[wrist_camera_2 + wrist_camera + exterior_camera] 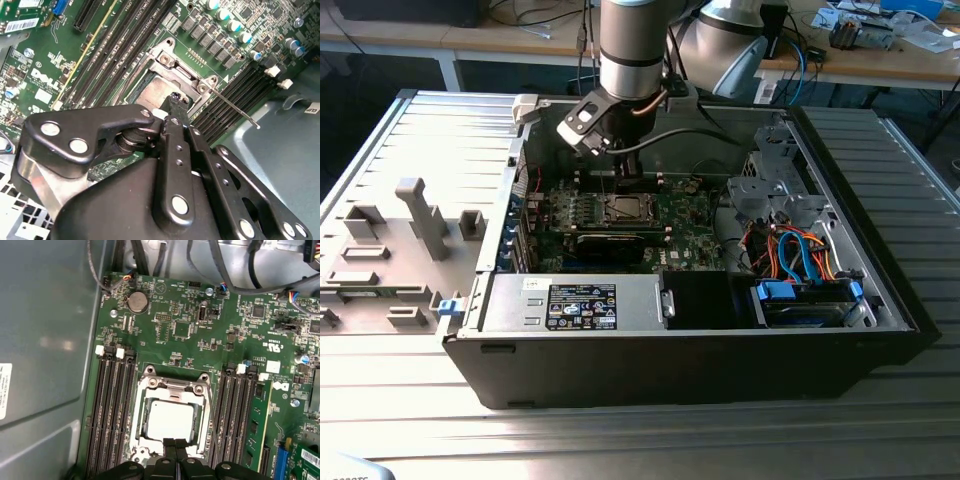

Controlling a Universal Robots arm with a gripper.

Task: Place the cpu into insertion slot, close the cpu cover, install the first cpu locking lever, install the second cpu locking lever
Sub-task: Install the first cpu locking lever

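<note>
The cpu (170, 421), a dull silver square, lies in the insertion slot (141, 437) on the green motherboard. The cpu cover (172, 385), a silvery frame, lies flat around it. My gripper (175, 444) is shut, its black fingertips pressed together at the socket's edge and just over the cover, with nothing seen between them. In the second wrist view the gripper (175, 98) tip sits at the cover's rim, and a thin locking lever (235, 108) sticks out slanting from the socket's corner. In the exterior view the gripper (623, 190) hangs straight above the insertion slot (623, 208).
Black memory slots (110, 405) flank the socket on both sides. The open computer case (700, 370) holds a power-supply box (575, 305) at the front, a blue drive bay (805, 300) and orange and blue cables (790, 250). A grey holder fixture (415, 215) stands on the exterior view's left.
</note>
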